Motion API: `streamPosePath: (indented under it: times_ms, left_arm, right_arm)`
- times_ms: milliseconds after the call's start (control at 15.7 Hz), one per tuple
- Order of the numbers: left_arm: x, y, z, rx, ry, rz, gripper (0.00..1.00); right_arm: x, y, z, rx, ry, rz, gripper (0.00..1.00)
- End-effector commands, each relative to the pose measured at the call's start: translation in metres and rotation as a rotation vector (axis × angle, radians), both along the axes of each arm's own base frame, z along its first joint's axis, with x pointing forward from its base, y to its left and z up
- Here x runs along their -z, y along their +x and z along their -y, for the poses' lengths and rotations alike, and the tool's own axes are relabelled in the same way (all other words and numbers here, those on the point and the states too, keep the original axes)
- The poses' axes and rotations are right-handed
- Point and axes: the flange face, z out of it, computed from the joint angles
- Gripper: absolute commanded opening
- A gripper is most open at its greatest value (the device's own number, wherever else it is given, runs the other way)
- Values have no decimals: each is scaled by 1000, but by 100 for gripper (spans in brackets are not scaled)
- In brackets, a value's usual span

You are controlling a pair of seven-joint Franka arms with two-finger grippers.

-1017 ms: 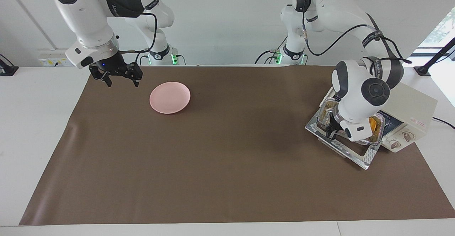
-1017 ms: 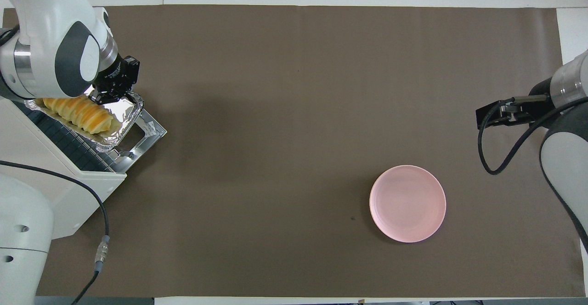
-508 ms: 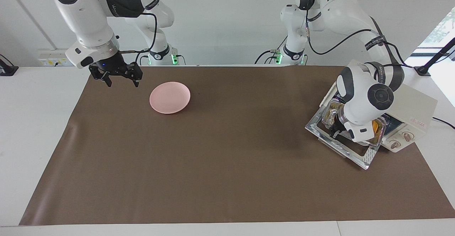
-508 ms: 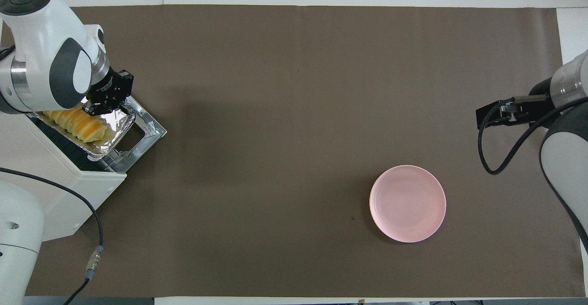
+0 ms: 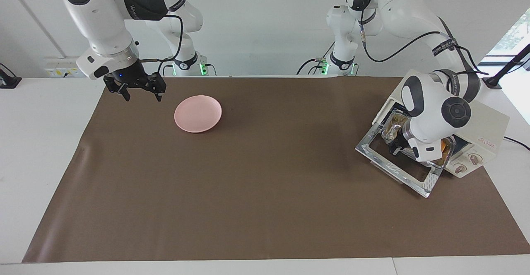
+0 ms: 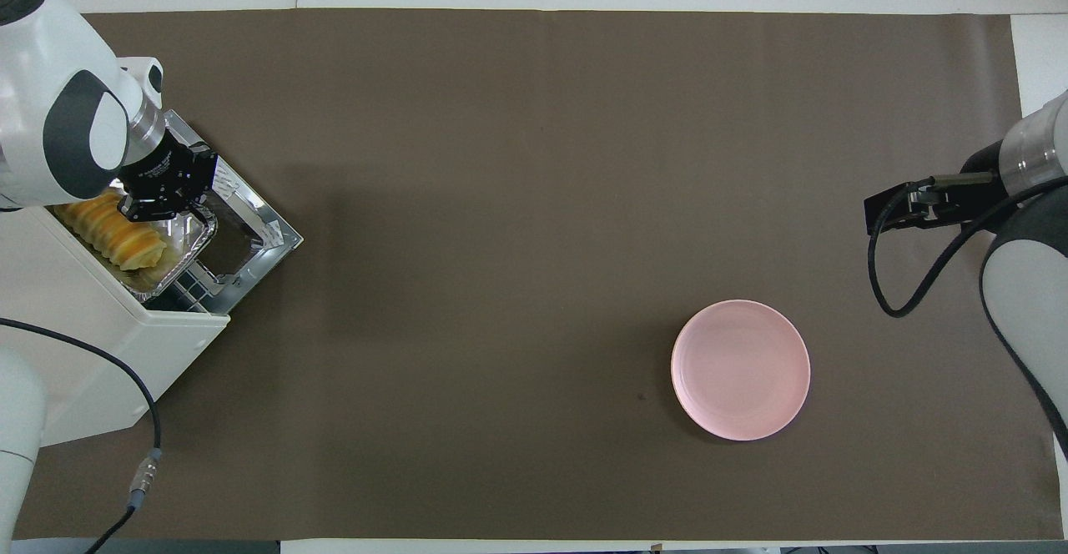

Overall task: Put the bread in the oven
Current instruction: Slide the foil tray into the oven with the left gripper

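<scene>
The yellow-orange bread lies in a crinkled foil tray that sits on the rack, mostly inside the cream-white oven. The oven stands at the left arm's end of the table with its glass door dropped open. In the facing view only a sliver of the bread shows past the arm, inside the oven. My left gripper is low over the door, shut on the tray's rim. My right gripper waits open and empty, in the air beside the pink plate.
A round pink plate lies on the brown mat toward the right arm's end, also seen in the overhead view. The left arm's own cable runs off the mat's edge near its base.
My left gripper has moved toward the oven with the foil tray, sliding the tray and bread off the open door and deeper onto the rack. The right arm has not moved.
</scene>
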Motion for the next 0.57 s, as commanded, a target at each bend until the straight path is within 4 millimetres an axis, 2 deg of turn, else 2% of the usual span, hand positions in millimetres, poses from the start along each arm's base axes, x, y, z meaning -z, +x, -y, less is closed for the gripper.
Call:
streamPosePath:
  times_ms: [0,191,254,508]
  left_arm:
    - [-5,-10,-12,21,-31,-16,0]
    - [-5,-11,-17,29,-33,-22,0]
    - [-2,-14,-27,30,-38,-36,0]
    - [0,-18,-34,38,-10,-53,0]
  right_arm:
    - [-1,-6,2,-14,-19,-5,100]
    - [0,-6,2,-14,-19,-5,100]
    - [-1,-6,2,-14,-19,-4,100]
    - [0,-6,2,-14,-19,-5,100]
